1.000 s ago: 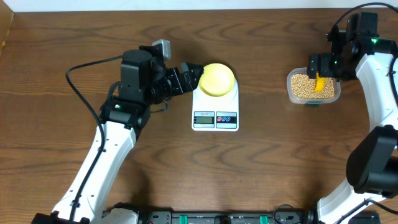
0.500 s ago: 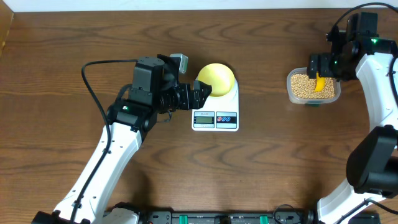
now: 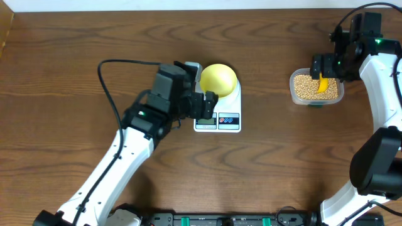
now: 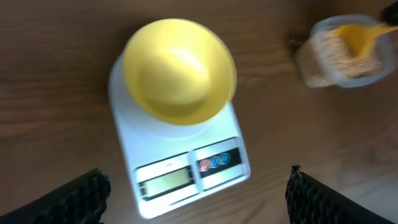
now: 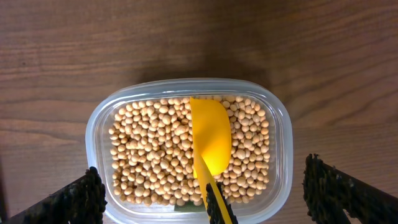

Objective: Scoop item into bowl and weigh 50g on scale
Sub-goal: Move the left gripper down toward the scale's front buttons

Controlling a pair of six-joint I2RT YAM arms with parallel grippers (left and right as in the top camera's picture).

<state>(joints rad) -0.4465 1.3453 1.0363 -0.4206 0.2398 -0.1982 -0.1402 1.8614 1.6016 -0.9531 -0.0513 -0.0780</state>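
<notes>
Left gripper, jaws apart and empty, has swung from beside the bowl to the scale's front edge, leaving the bowl empty on it, while the right gripper, also wide, still hovers over the beans, so scooping looks unstarted.

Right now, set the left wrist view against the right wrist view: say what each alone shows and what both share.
Left wrist only: the empty yellow bowl sitting on the white scale. Right wrist only: the single beans, sharp enough to tell apart. Both: the clear tub with the yellow scoop in it, on the wooden table.
</notes>
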